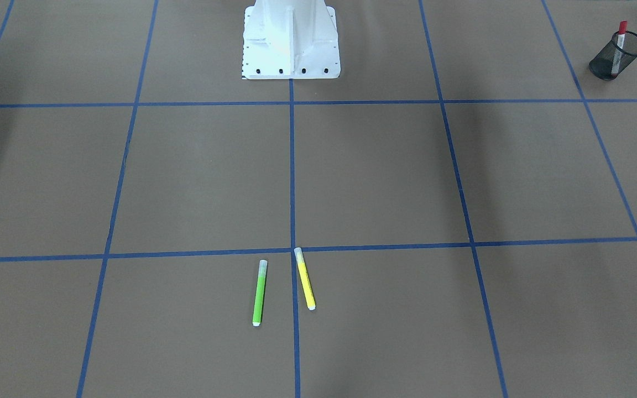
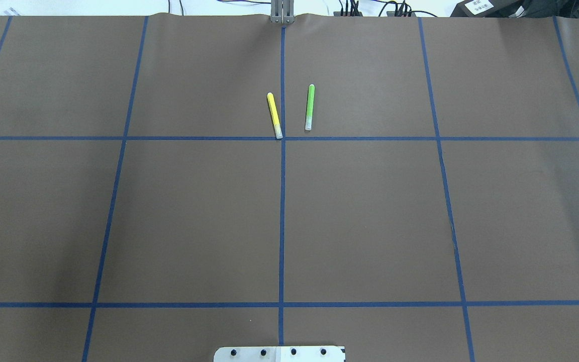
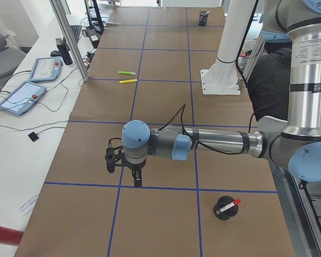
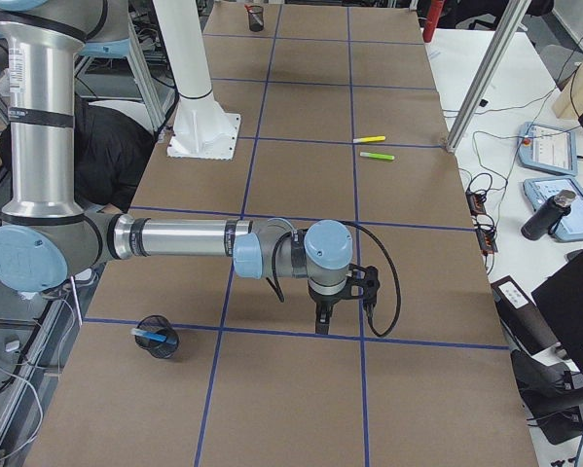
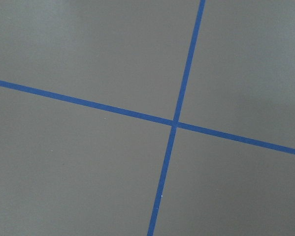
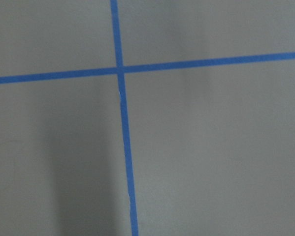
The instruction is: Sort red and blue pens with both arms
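The red pen (image 1: pixel 621 47) stands in a black mesh cup (image 1: pixel 617 55) at the table's end on my left side; the exterior left view shows the red pen (image 3: pixel 231 204) in that cup (image 3: pixel 225 208) too. The blue pen (image 4: pixel 147 334) lies in another mesh cup (image 4: pixel 160 341) at the opposite end. My left gripper (image 3: pixel 137 181) hangs above the table near a tape crossing, apart from its cup. My right gripper (image 4: pixel 320 324) hovers likewise. Both show only in the side views, so I cannot tell if they are open or shut. The wrist views show only brown paper and blue tape.
A green marker (image 2: pixel 309 106) and a yellow marker (image 2: pixel 274 114) lie side by side near the far middle of the table. The white robot base (image 1: pixel 291 38) stands at the near edge. Tablets (image 3: pixel 21 96) and cables lie on the side bench.
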